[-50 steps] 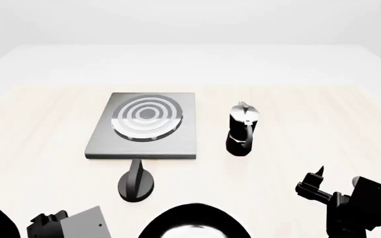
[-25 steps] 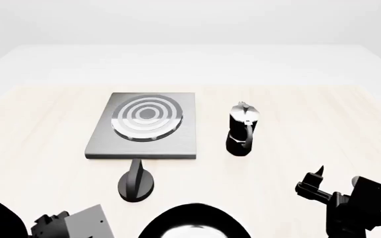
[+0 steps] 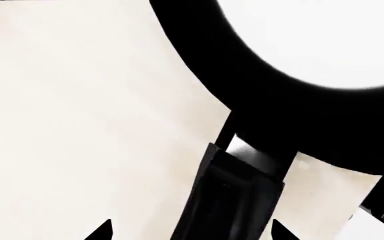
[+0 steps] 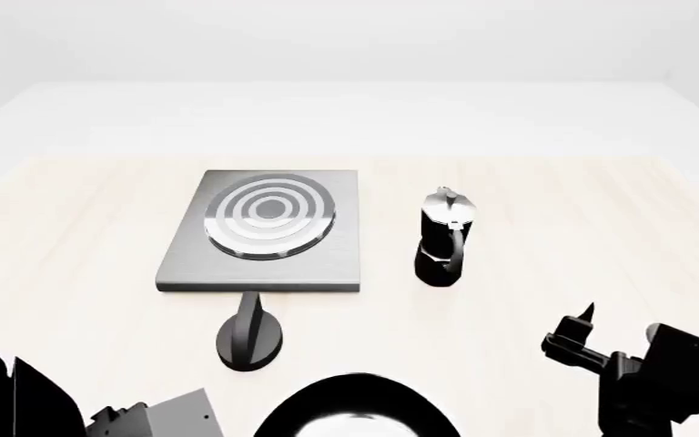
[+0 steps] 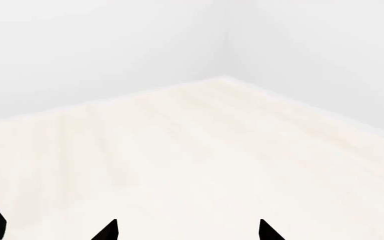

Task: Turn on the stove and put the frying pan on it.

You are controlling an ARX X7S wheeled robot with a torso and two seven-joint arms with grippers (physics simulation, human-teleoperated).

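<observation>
The grey stove (image 4: 265, 232) with its burner rings lies at the table's centre-left. Its black knob (image 4: 250, 340) stands just in front of it. Only the far rim of the frying pan (image 4: 356, 408) shows at the head view's bottom edge. In the left wrist view, the pan's black rim and pale interior (image 3: 325, 40) fill the far side. Its long black handle (image 3: 235, 200) runs back between the fingertips of my left gripper (image 3: 190, 231), which is open astride it. My right gripper (image 4: 619, 330) hangs open over bare table at the front right, holding nothing.
A black-and-silver moka pot (image 4: 447, 238) stands upright right of the stove. My left arm (image 4: 156, 417) shows low at the front left. The right wrist view shows pale tabletop (image 5: 199, 165), its far corner and part of a black object at the left edge.
My left arm has shifted right and lower in the head view, towards the pan. The right arm, pan, stove and knob have not moved.
</observation>
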